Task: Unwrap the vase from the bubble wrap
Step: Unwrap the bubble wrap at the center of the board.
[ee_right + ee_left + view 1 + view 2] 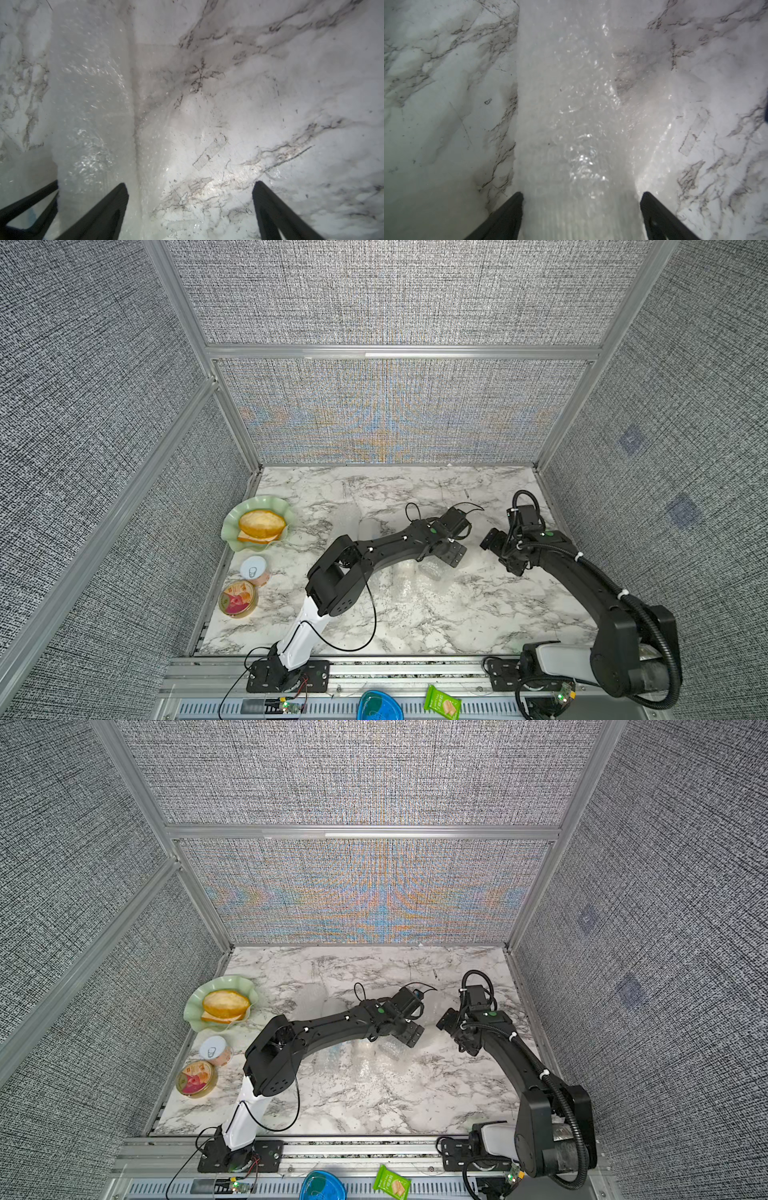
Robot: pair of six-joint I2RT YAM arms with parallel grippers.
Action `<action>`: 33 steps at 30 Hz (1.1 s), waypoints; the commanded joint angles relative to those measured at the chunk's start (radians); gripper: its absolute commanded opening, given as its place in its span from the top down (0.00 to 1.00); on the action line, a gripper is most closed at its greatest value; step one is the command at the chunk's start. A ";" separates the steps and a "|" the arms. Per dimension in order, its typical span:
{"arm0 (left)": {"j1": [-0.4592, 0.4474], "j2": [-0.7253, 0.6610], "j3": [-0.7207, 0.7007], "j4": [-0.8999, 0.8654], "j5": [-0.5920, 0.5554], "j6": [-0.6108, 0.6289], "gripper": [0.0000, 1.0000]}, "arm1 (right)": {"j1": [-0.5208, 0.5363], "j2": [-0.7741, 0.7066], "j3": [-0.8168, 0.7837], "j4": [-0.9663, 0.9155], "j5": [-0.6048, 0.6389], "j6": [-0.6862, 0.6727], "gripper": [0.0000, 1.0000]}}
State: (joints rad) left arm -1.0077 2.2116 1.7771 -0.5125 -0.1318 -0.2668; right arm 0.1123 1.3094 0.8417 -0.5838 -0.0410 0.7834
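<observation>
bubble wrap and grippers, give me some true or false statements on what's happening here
1. Both grippers have their jaws spread. True: the left gripper and the right gripper are open.
2. The right gripper is clamped on the bubble wrap. False: its jaws stand apart and pinch nothing.
3. The left gripper's fingers stand on either side of the rolled bubble wrap. True.
4. The green plate is empty. False: bread lies on it.
5. The white-lidded can stands between the plate and the orange-labelled can. True.
</observation>
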 commanded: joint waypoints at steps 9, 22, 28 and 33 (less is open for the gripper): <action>0.005 0.087 0.125 -0.149 -0.100 -0.018 0.11 | -0.025 0.055 -0.139 0.261 -0.189 0.019 0.23; 0.036 0.054 0.078 -0.090 0.014 -0.038 0.13 | -0.027 0.146 -0.109 0.405 -0.289 0.082 0.35; 0.040 0.050 0.064 -0.068 0.044 -0.046 0.14 | -0.026 0.185 -0.115 0.456 -0.333 0.136 0.38; 0.041 0.047 0.058 -0.063 0.058 -0.048 0.14 | -0.020 0.237 -0.119 0.513 -0.356 0.174 0.47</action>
State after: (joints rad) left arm -0.9672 2.2665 1.8389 -0.5713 -0.0929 -0.3073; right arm 0.0891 1.5303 0.7250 -0.1261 -0.3748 0.9112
